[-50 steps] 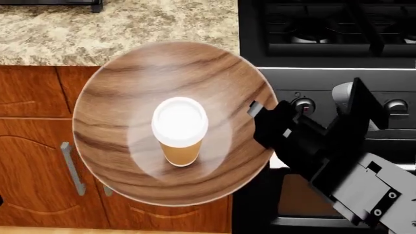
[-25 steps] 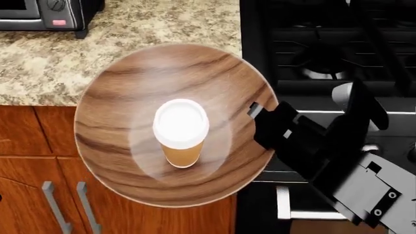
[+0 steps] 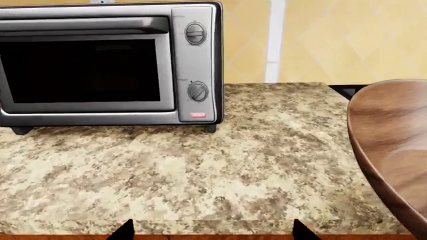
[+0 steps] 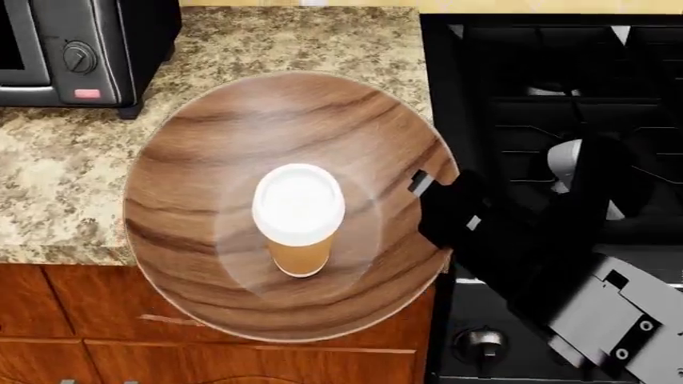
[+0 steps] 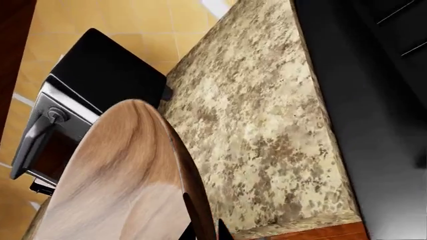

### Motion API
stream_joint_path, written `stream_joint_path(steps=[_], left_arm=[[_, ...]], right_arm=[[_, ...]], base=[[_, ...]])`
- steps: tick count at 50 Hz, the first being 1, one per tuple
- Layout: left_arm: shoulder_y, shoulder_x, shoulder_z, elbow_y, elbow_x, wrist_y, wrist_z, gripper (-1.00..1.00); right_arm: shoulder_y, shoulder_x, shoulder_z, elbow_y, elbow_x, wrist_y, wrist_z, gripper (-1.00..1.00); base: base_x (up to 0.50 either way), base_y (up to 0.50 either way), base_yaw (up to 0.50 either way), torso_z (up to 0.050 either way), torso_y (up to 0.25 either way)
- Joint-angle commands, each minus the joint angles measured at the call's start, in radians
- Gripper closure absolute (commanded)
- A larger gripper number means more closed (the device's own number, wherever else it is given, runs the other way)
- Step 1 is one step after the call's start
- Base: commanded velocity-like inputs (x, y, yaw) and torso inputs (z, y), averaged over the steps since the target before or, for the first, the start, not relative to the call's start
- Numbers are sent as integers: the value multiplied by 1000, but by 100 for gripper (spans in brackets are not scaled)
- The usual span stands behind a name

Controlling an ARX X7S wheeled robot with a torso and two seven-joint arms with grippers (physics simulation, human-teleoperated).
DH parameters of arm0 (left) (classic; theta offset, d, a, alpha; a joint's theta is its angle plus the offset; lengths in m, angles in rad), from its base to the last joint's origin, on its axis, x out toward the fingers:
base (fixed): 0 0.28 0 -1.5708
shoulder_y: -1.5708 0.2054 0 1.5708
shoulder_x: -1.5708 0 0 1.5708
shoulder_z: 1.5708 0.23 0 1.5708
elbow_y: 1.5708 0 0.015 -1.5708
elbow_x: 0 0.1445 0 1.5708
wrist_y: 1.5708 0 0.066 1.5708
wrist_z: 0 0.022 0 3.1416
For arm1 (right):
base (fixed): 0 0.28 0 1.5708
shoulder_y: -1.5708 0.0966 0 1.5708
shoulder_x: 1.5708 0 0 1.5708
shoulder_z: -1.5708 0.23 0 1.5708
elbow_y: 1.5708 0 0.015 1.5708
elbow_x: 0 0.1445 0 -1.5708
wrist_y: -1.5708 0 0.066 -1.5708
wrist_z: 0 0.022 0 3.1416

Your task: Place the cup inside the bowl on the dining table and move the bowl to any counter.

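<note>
The cup (image 4: 297,218) stands upright at the middle of the bowl (image 4: 213,160), which fills the centre of the head view, overlapping the front edge of the speckled counter (image 4: 64,184) and the wooden cabinet fronts (image 4: 64,312) at the bottom of the frame. The right pincer (image 4: 427,196) is clamped on the bowl's right rim, its dark arm running to the lower right across the black stove (image 4: 555,96). A toaster oven (image 3: 110,62) sits on the counter at the upper left; only two dark tips of the left pincer (image 3: 210,231) show at the bottom edge of its wrist view, set wide apart and holding nothing.
</note>
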Motion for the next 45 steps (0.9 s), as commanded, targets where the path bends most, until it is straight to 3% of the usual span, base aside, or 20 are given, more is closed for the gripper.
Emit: stream_joint_path(steps=[1, 25, 45], left_arm=[[21, -9, -14, 4, -4, 8, 9, -100], [20, -7, -11, 1, 1, 11, 6, -100], [53, -9, -24, 6, 8, 25, 12, -100]], right_arm=[[-1, 3, 17, -13, 16, -12, -5, 100], [1, -4, 3, 0, 13, -13, -13, 100], [-16, -25, -21, 39, -16, -30, -36, 100]], base=[[488, 47, 0, 0, 11], [477, 45, 0, 0, 1], [7, 18, 0, 0, 1]])
